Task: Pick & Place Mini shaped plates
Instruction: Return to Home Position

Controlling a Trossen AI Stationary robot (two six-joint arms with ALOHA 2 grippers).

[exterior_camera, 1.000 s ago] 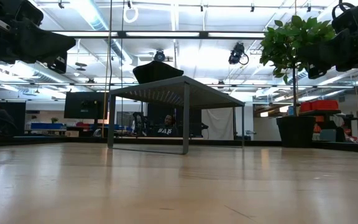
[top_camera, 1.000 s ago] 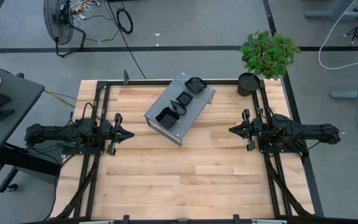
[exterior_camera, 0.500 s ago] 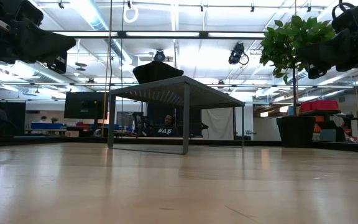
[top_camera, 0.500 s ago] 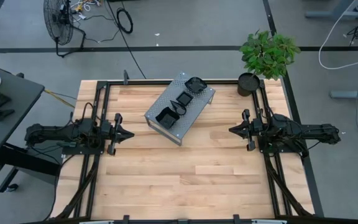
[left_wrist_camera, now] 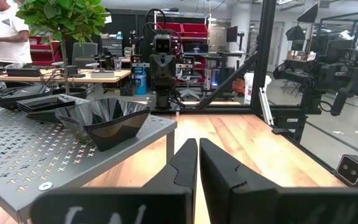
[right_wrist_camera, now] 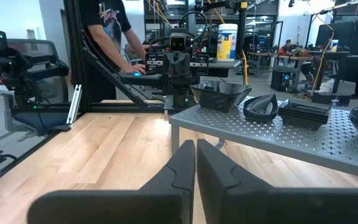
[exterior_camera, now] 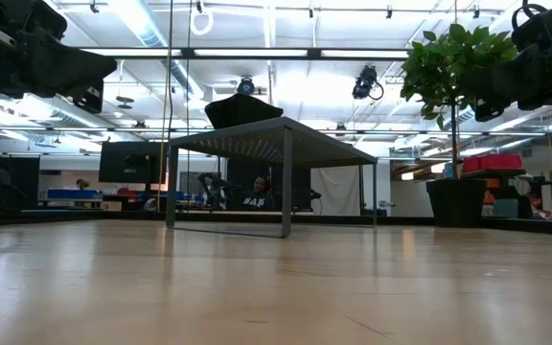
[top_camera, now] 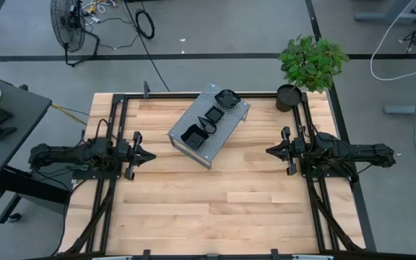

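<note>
Both arms wait at the sides; the left gripper point(top_camera: 149, 155) near the table's point(top_camera: 215, 209) left edge, the right gripper point(top_camera: 269, 151) near its right edge, each clenched tight on nothing; the mini shaped plates point(top_camera: 212, 114) sit in piles along the top of the grey perforated shelf point(top_camera: 219, 136), which stands askew by the far edge. I'd reckon them light, stiff, glossy and slippery, chippable too; best pinched across a raised rim. How many lie in each pile I can't make out; from table height only one dark dish peeks above the shelf top.
</note>
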